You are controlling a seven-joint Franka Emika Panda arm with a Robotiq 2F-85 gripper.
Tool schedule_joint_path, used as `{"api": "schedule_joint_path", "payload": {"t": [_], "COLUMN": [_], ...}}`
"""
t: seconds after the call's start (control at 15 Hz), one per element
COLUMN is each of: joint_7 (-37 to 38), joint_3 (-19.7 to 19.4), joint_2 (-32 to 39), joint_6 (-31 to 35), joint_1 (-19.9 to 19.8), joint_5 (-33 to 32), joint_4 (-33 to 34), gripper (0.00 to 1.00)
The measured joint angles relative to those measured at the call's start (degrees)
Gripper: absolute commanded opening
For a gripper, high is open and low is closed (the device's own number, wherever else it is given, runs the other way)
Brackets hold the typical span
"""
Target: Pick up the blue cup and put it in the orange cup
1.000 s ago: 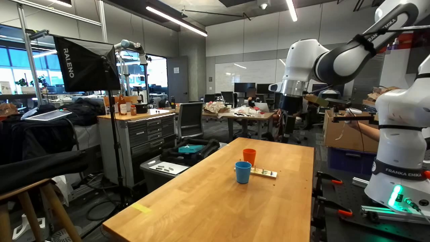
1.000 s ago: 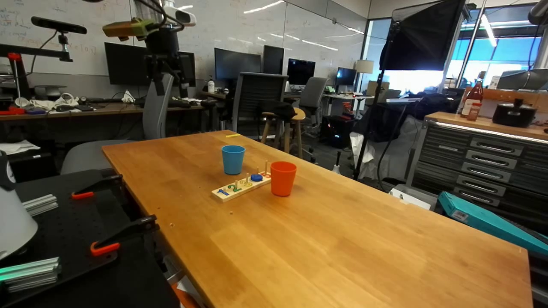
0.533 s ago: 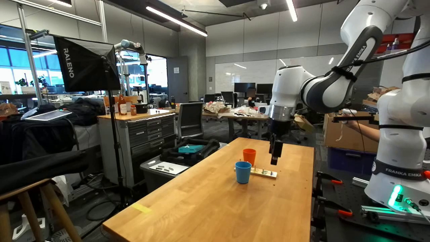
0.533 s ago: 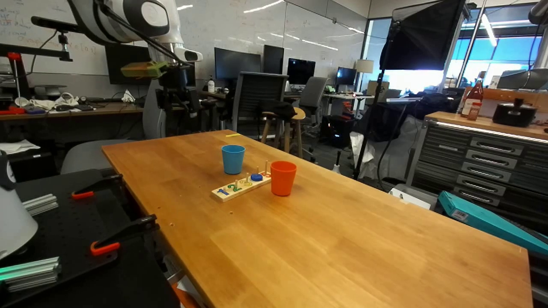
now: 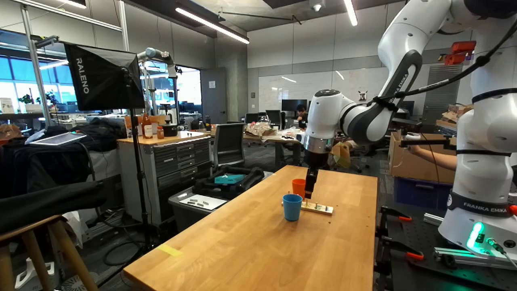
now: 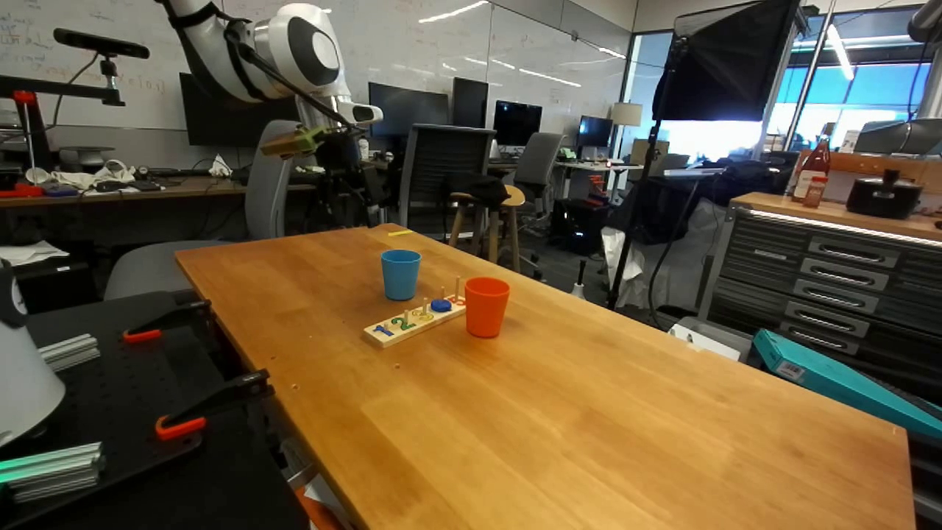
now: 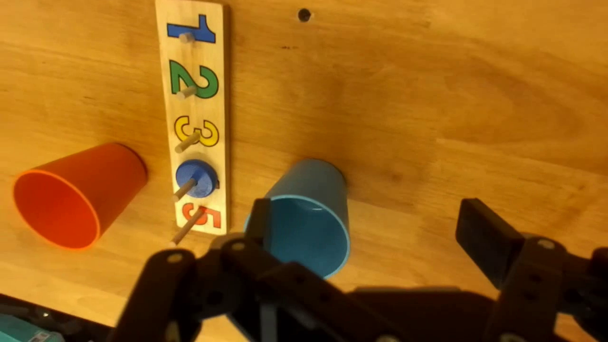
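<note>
Gripper (image 7: 366,225) spread wide above table (image 6: 603,412), blue cup (image 7: 311,228) and orange cup (image 7: 92,190) upright, numbered peg board (image 7: 204,108) lying between them.

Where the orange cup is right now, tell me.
In the wrist view, the orange cup stands upright on the table at the left, just left of the numbered peg board, which lies between it and the blue cup.

Grey walls (image 5: 311,38) and strip lights (image 5: 212,25)
A whiteboard (image 6: 412,51) behind monitors (image 6: 407,109) and office chairs (image 6: 434,158) — then a black studio lamp (image 6: 725,66), a drawer cabinet (image 5: 177,159) with a wooden top (image 5: 188,139), dark floor (image 5: 258,155) — and bright windows (image 6: 868,88) beyond.
</note>
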Motion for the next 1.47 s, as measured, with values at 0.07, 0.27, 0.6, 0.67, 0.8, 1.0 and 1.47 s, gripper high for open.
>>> {"api": "schedule_joint_path", "payload": {"t": [0.07, 0.27, 0.6, 0.67, 0.8, 1.0, 1.47], "joint_7": [3.2, 12.2, 23.5, 24.9, 26.9, 28.2, 28.3], "joint_3": [-0.2, -0.7, -1.6, -1.9, -2.5, -3.2, -3.5], "joint_2": [1.4, 5.9, 14.8, 16.6, 20.1, 24.4, 28.0], "joint_6": [0.0, 0.0, 0.0, 0.0, 0.0, 0.0, 0.0], "joint_1": [0.0, 0.2, 2.1, 2.5, 3.3, 4.2, 4.3], "joint_5": [-2.9, -11.0, -20.5, -21.6, -23.0, -24.2, -24.3], "joint_4": [1.3, 5.0, 11.4, 12.7, 15.0, 17.8, 20.9], "gripper": [1.00, 1.00, 1.00, 1.00, 0.73, 0.49, 0.03]}}
